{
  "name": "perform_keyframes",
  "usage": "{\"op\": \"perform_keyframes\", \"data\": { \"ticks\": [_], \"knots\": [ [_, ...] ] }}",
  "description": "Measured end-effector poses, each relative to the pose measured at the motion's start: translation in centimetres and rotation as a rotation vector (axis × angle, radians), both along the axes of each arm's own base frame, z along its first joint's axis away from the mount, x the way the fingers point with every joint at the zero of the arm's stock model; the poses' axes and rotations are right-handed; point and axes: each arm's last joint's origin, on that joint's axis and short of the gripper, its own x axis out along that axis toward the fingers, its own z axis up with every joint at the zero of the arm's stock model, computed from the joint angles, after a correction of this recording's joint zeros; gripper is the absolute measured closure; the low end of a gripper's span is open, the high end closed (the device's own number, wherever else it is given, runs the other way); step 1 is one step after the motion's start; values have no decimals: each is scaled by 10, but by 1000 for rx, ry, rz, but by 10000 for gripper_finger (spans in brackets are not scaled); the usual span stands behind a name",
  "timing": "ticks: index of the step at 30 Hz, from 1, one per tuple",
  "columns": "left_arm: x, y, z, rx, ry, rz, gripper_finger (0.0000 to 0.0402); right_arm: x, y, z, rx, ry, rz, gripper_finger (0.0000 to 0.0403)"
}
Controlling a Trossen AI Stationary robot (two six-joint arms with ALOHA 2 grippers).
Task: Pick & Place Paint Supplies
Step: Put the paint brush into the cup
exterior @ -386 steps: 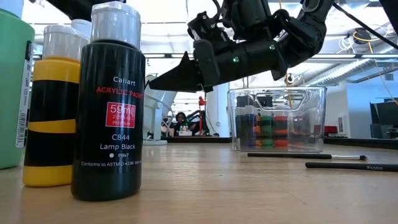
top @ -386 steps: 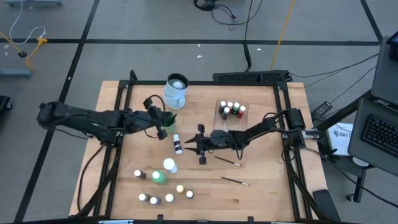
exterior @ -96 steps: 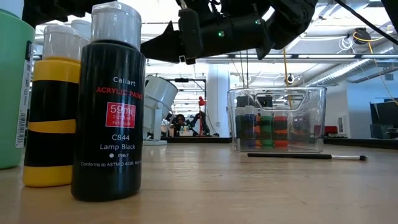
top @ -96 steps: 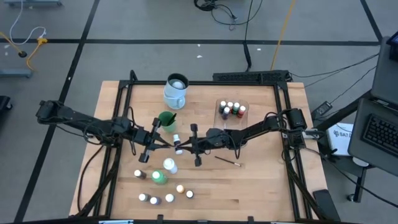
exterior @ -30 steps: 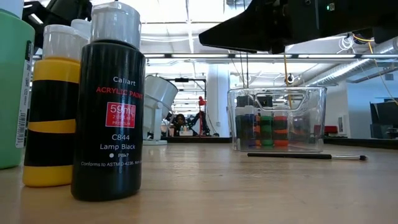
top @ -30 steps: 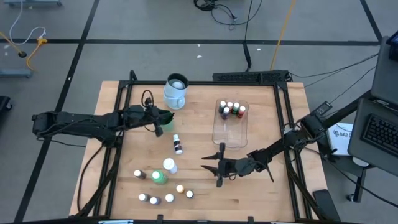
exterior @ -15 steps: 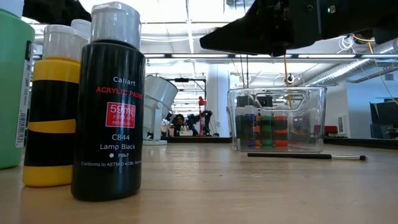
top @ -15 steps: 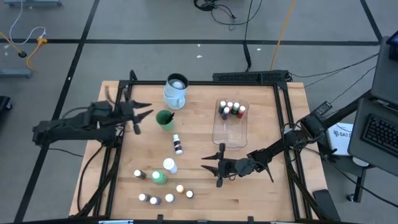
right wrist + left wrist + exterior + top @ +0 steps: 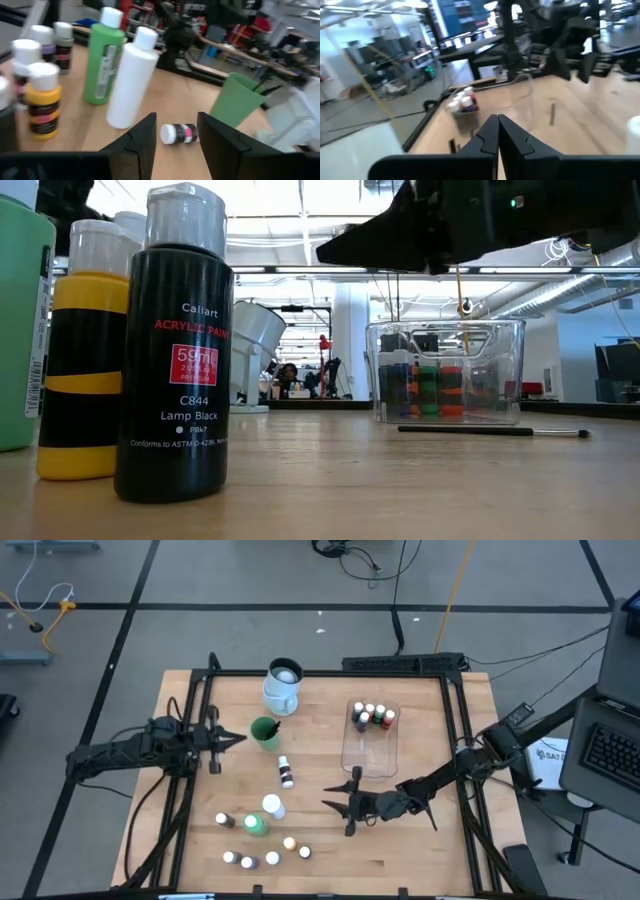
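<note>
The right gripper (image 9: 345,808) is seen with fingers spread and nothing between them, low and right of centre in the high view, presumably aimed toward the loose bottles (image 9: 260,845) clustered at lower centre; sorted bottles stand in the clear tub (image 9: 371,750) at upper right, and brush handles protrude from the green cup (image 9: 266,732) beside the mug (image 9: 283,686). The left gripper (image 9: 217,740) is held pressed together on nothing at centre left; on the black bottle (image 9: 174,345) "ACRYLIC PAINT", "59ml", "C844" and "Lamp Black" can be read.
</note>
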Motion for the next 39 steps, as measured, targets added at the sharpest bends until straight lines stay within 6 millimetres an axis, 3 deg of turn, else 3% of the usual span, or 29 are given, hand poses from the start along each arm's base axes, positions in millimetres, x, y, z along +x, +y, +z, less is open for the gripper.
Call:
{"op": "perform_keyframes", "data": {
  "ticks": [5, 12, 18, 24, 27, 31, 39],
  "knots": [
    [1, 3, -12, -48, 58, 94, 399, -1, 5, 21, -30, -2, -123, 297],
    [0, 7, -6, 5, 11, 239, 400, -42, 8, 51, 133, 120, -214, 395],
    [0, 7, -5, -2, -11, 242, 384, -54, 29, 72, 220, 145, -66, 385],
    [0, 7, -5, -1, -10, 243, 378, -54, 52, 79, 214, 432, -131, 401],
    [0, 7, -4, 0, -11, 244, 378, -55, 54, 75, 303, 590, -193, 400],
    [0, 7, -4, 1, -15, 244, 378, -59, 55, 51, 407, 794, -275, 402],
    [0, 7, -4, 1, -15, 244, 378, -62, 48, 22, 592, 951, -575, 373]
  ]
}}
